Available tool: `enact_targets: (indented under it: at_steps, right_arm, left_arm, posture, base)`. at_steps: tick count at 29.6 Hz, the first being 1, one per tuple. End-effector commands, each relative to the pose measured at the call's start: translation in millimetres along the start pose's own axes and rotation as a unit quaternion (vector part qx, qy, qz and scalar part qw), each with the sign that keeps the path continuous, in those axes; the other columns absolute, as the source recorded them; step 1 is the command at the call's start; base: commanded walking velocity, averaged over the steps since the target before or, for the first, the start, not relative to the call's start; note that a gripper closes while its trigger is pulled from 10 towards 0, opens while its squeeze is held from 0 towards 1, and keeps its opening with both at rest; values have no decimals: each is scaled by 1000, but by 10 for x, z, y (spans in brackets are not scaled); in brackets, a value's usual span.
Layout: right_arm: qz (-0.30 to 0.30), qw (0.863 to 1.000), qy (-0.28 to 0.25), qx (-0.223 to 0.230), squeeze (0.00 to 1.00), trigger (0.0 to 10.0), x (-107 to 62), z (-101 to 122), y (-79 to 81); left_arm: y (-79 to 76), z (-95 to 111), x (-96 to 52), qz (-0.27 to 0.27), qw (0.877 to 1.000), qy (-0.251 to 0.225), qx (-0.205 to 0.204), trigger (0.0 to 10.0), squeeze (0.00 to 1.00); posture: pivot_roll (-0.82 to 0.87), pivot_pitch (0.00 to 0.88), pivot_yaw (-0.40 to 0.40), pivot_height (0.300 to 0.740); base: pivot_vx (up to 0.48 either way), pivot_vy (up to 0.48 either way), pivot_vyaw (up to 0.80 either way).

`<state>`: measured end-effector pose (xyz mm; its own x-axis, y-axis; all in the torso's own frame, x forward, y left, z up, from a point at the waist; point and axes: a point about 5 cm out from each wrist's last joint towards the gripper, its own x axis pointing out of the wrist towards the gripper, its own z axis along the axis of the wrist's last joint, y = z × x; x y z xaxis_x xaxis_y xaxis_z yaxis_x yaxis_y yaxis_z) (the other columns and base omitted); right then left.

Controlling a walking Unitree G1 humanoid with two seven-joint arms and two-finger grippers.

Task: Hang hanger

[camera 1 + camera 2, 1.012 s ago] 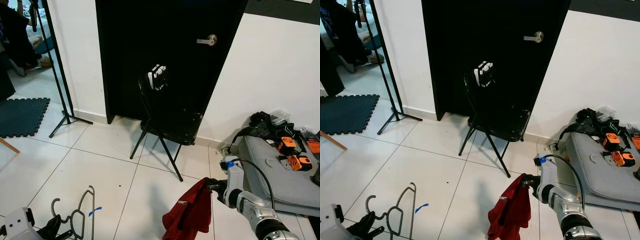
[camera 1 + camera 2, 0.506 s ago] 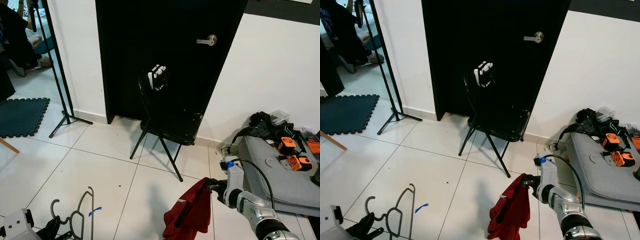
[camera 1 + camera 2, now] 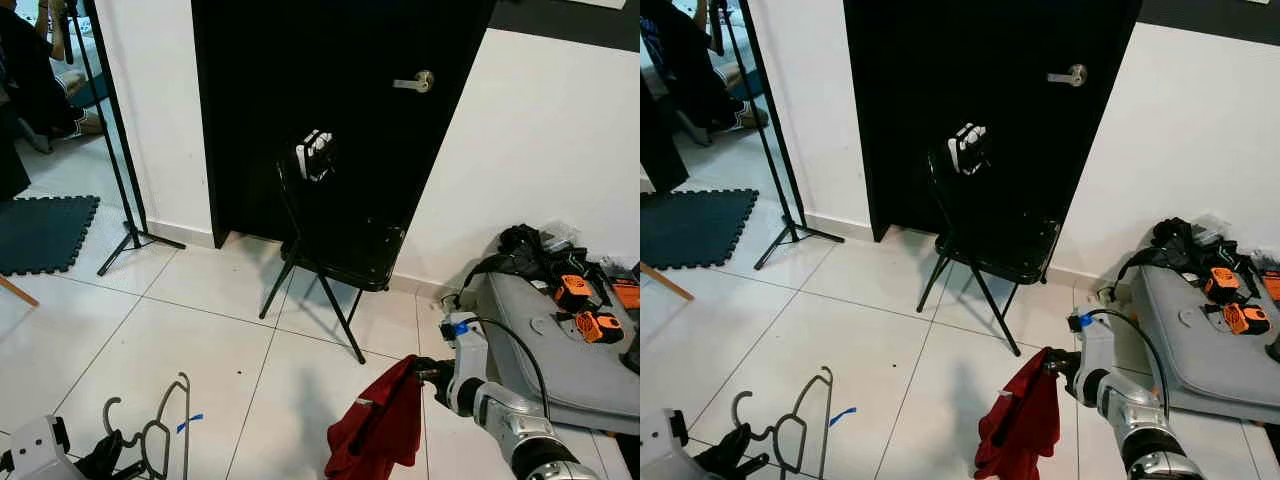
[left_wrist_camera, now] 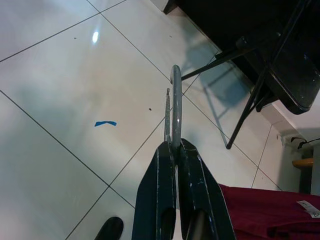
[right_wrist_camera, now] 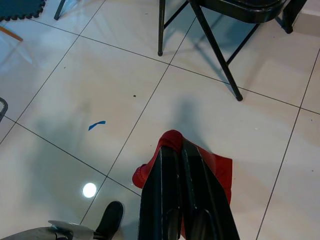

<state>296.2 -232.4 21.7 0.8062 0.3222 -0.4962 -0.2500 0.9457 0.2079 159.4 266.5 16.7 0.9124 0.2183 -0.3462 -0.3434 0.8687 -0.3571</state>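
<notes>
A grey wire hanger is held low at the bottom left, over the white tile floor. My left gripper is shut on the hanger, whose wire runs out from between the fingers. At the lower right my right gripper is shut on a red cloth that hangs down from it. In the right wrist view the red cloth bunches around the fingers. A tall black stand with tripod feet rises at the far left.
A black folding chair with a black-and-white item on its back stands before a black door. A grey case with orange tools lies at the right. A dark foam mat lies left, and a person sits beyond it.
</notes>
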Motion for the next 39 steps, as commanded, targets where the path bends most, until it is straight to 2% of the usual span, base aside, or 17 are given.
enact_targets:
  at_steps: [1,22,39]
  right_arm:
    - [-9,1000,-3,4,0,10000,-27,37,-59]
    - [-14,1000,-5,6,0,10000,-10,39,-46]
    - [-17,1000,-6,13,0,10000,-21,5,-48]
  left_arm:
    - [-41,-26,2,-2,1000,3,-7,10000,0]
    - [-31,-32,41,-1,1000,7,-7,10000,0]
    - [17,-46,2,4,1000,11,-8,10000,0]
  posture:
    - [49,0,-130,740]
    - [33,0,-117,740]
    - [23,0,-99,740]
  base:
    - [0,0,0]
    - [0,0,0]
    - [0,0,0]
